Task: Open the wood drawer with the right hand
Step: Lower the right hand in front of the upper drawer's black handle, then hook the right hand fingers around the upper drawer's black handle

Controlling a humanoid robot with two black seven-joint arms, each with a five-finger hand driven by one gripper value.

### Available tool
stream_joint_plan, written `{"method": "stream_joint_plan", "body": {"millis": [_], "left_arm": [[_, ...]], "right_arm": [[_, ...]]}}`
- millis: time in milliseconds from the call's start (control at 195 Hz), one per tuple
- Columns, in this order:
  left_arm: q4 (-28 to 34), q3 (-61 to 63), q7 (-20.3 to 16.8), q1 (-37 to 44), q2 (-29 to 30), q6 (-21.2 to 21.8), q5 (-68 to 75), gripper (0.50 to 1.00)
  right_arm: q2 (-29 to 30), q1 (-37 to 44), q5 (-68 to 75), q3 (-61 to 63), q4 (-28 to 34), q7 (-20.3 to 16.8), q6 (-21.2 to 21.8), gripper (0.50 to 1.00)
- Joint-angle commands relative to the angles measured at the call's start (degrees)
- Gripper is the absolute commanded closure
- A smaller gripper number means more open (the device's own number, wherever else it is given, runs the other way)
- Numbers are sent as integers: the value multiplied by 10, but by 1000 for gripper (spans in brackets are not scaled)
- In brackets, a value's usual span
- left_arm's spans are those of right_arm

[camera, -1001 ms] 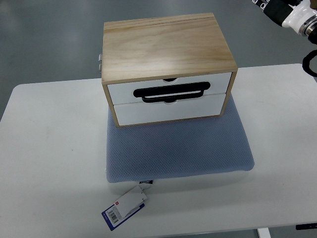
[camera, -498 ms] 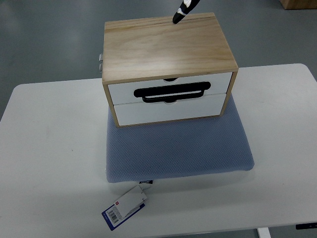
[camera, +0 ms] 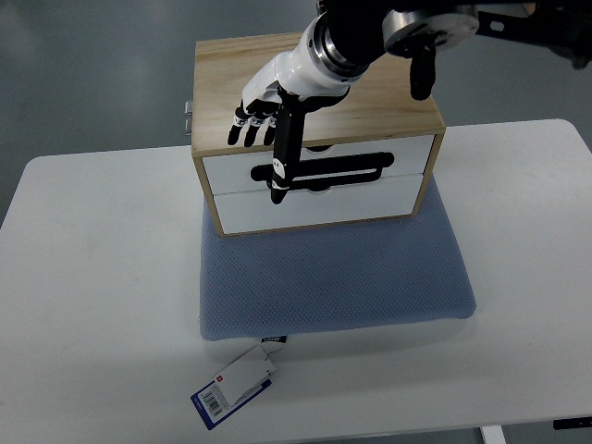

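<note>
Wood drawer point(camera: 314, 170) shut, on blue pad point(camera: 333, 277) | right robot hand point(camera: 268, 116) spread, holding nothing | tag point(camera: 233, 386) nearby

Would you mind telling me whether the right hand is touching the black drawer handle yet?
Cannot tell. In the top view, one finger of the right hand overlaps the black handle of the wooden drawer box, but the steep angle hides any gap.

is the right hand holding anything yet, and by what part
Nothing is held: the right hand hovers open over the wood drawer box, one finger reaching down by the black handle.
</note>
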Motion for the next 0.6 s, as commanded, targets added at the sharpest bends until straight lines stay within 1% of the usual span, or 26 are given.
{"method": "stream_joint_plan", "body": {"millis": [0,221,421,595], "left_arm": [[0,0,0,0,0,0,0,500],[2,0,0,0,0,0,0,500],[2,0,0,0,0,0,0,500],[3,0,0,0,0,0,0,500]], "right_arm": [[7,-27,-1,0,-1,-2,-19,556],[5,-59,-15,-15,-6,-16,-25,556],[-1,-73,-58,-28,-9,-16,-25,556],[-2,-74,-65,-43,-12,-16,-25,556]]}}
